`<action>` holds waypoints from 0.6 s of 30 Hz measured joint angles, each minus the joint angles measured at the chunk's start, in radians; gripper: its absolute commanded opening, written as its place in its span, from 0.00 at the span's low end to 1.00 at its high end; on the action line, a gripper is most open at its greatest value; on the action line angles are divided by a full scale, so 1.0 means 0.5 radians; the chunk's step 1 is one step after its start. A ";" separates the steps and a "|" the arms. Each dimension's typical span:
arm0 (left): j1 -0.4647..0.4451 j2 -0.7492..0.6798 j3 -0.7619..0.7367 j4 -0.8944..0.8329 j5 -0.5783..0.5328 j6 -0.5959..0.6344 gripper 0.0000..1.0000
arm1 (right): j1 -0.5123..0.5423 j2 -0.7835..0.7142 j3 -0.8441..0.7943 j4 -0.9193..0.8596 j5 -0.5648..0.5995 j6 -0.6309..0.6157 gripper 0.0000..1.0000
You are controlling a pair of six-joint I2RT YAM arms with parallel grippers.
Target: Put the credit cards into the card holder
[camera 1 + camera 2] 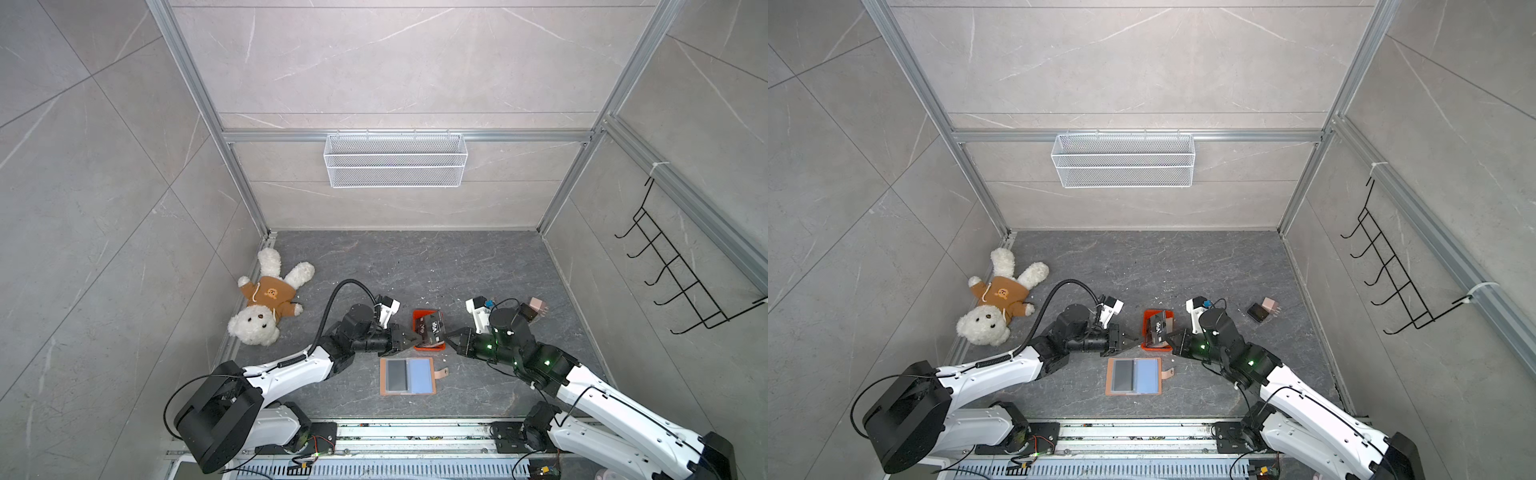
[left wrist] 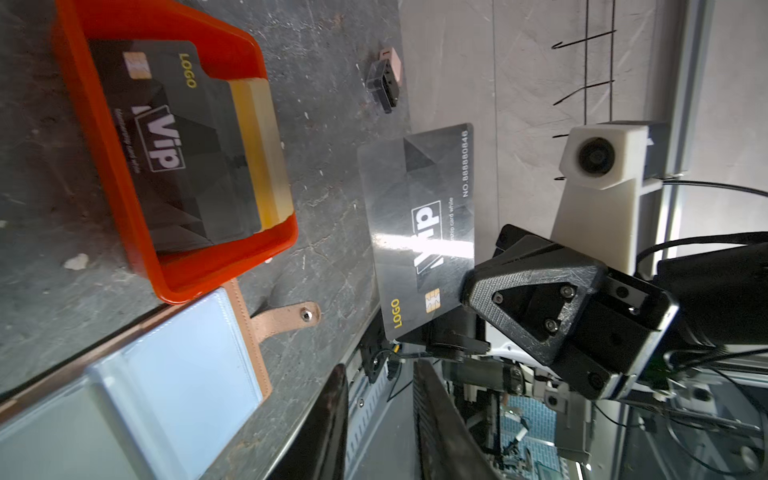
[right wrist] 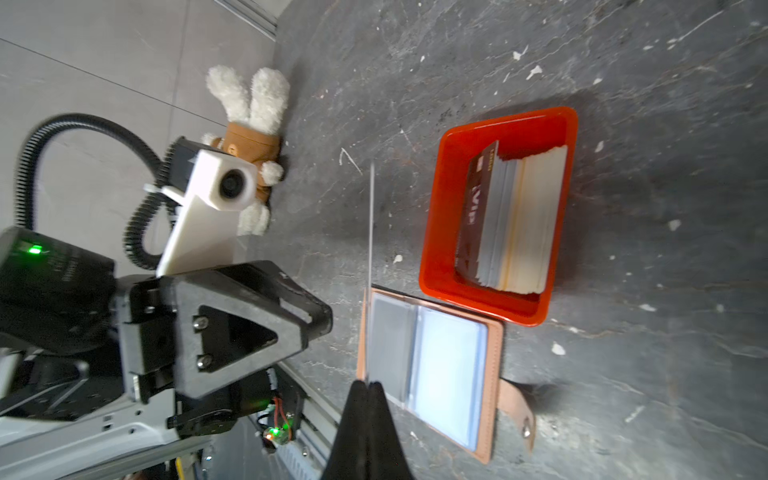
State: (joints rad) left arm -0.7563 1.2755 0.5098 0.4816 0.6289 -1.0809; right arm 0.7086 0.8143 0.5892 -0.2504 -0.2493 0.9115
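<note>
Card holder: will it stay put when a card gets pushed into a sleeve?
Likely slides: the card holder lies flat and unheld on the smooth table. Its clear sleeves look thin and floppy, so the mouth may buckle. Tipping seems unlikely.

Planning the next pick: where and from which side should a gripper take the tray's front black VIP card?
Pinch the black VIP card by its upper edge, from above. It stands on edge, leaning against the other cards in the orange tray; the tray walls likely block its bottom and sides, while its top edge and front face are exposed.
</note>
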 measured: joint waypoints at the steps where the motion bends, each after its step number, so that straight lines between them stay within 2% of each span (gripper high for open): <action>1: 0.000 -0.001 -0.020 0.057 0.011 -0.033 0.34 | 0.000 -0.034 -0.024 0.030 -0.019 0.028 0.00; 8: 0.000 -0.001 -0.095 0.481 0.076 -0.237 0.36 | 0.000 -0.189 -0.169 0.280 -0.174 0.241 0.00; 18: -0.001 0.050 -0.144 0.912 0.109 -0.430 0.26 | 0.000 -0.213 -0.313 0.667 -0.301 0.500 0.00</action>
State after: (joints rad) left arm -0.7567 1.3003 0.4377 0.9379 0.6834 -1.2957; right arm 0.7086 0.7078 0.4328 0.0830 -0.3996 1.1614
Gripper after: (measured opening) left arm 0.269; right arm 0.050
